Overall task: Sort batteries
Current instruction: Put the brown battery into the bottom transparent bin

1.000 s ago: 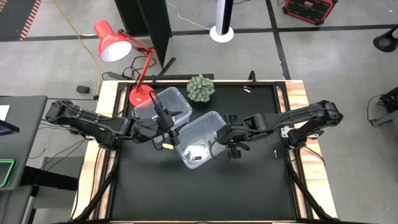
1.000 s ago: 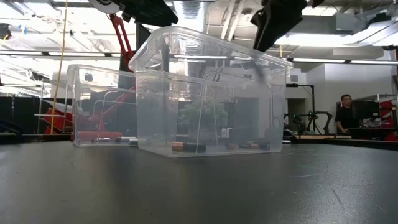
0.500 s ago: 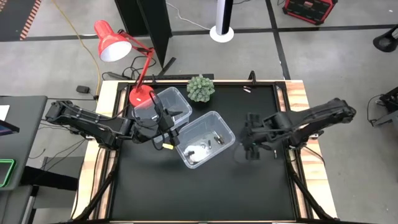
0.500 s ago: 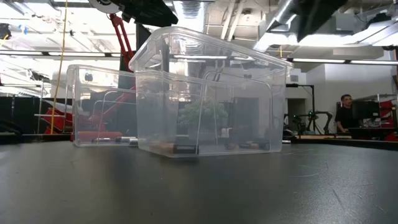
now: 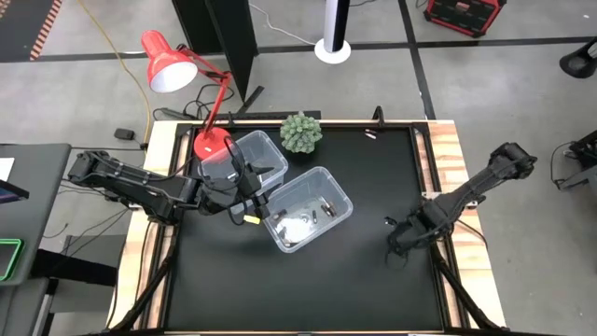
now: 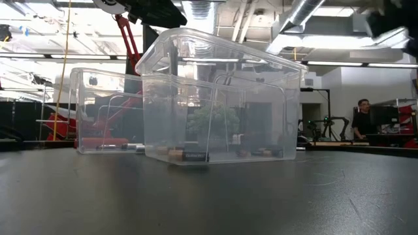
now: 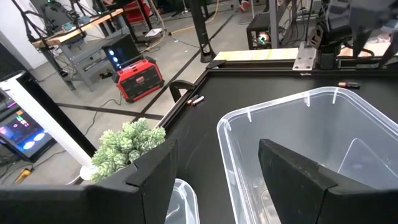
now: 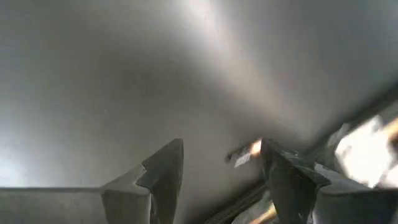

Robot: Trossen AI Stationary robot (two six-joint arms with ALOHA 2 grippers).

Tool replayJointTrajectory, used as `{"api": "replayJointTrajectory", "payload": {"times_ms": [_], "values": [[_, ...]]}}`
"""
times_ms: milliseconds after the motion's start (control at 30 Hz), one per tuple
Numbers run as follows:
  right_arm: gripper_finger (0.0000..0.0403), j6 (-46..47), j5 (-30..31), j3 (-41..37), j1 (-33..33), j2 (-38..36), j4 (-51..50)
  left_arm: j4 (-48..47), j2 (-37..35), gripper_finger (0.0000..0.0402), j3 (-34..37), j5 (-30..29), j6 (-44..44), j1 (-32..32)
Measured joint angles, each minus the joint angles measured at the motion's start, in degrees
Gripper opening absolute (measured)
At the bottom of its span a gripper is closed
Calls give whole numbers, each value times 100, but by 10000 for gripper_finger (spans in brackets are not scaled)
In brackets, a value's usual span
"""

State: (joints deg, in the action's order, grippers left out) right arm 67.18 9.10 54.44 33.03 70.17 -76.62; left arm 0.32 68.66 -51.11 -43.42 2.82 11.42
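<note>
Two clear plastic bins stand on the black mat: a front bin (image 5: 308, 207) (image 6: 219, 98) and a rear bin (image 5: 254, 159) (image 6: 104, 111). Small batteries (image 5: 325, 207) (image 6: 186, 155) lie on the front bin's floor, and others (image 6: 121, 147) lie in the rear bin. My left gripper (image 5: 252, 201) (image 7: 217, 186) hovers open between the bins, over the front bin's rim. My right gripper (image 5: 394, 250) (image 8: 221, 168) is open, low over the mat near the table's right edge. A blurred loose battery (image 8: 244, 154) lies on the mat just ahead of its fingers.
A small potted plant (image 5: 301, 133) and a red desk lamp (image 5: 173, 63) stand at the far edge. Three loose batteries (image 7: 196, 99) (image 7: 348, 84) lie on the mat near the far and right sides. A person (image 6: 361, 117) stands in the room behind.
My right gripper has swung from above the front bin toward the table's right and near edges and dropped low over the mat. A dark battery on the front bin's floor has shifted a little. The left arm has kept still.
</note>
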Motion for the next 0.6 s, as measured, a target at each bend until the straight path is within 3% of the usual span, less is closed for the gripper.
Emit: {"api": "replayJointTrajectory", "payload": {"times_ms": [200,367,600], "values": [[226,1885,-397,-650,450,-15,278,-10,0,219,0,120,-8,0],[226,2752,-472,-1147,621,-13,878,-60,0,219,0,168,-35,2],[226,3674,-501,-1409,694,24,813,-81,0,219,2,168,-61,0]]}}
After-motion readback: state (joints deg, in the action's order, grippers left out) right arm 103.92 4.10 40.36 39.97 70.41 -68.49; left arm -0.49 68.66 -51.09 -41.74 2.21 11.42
